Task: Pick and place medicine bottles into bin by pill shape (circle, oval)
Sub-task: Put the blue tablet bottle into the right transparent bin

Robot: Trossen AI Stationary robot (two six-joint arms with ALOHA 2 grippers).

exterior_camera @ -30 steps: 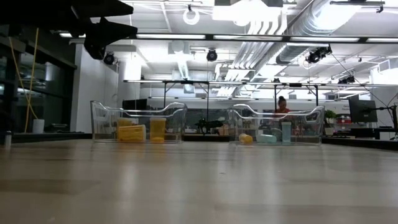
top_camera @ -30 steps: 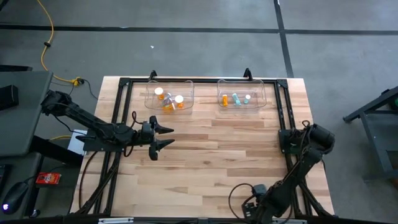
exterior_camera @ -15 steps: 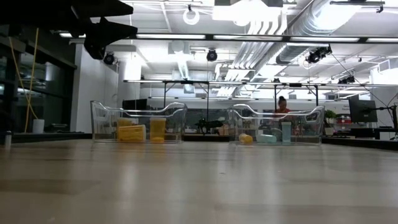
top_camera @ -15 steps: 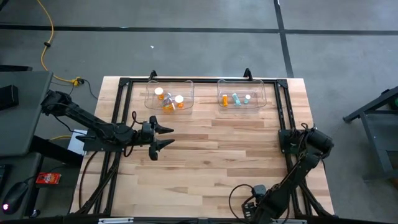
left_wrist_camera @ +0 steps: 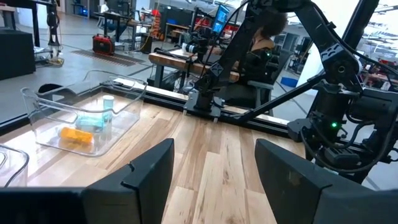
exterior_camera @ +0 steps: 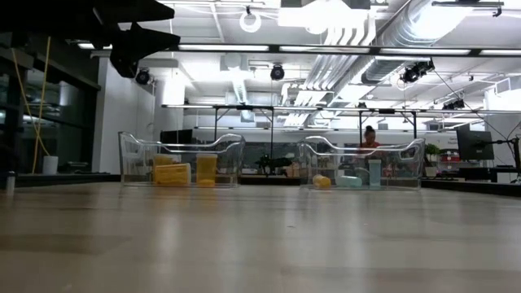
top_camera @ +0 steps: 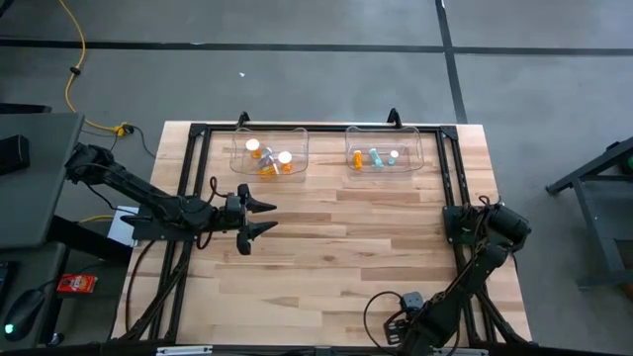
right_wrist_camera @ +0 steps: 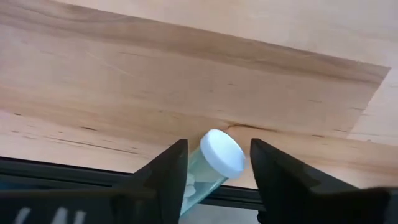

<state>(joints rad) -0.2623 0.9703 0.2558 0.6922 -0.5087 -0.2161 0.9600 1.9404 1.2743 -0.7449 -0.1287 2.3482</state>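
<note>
Bottle point(right_wrist_camera: 214, 163), white-capped, clear-bodied, lying between right gripper point(right_wrist_camera: 217, 171) fingers, flanked closely; firm pinch not confirmable. Left gripper point(left_wrist_camera: 214, 180) fingers spread, empty, over table point(left_wrist_camera: 211, 149), bins point(top_camera: 270, 156) well ahead.

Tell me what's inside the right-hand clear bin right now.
The right bin holds three small bottles: an orange one, a teal one and a pale one with a white cap. The pill shapes inside them cannot be made out.
</note>
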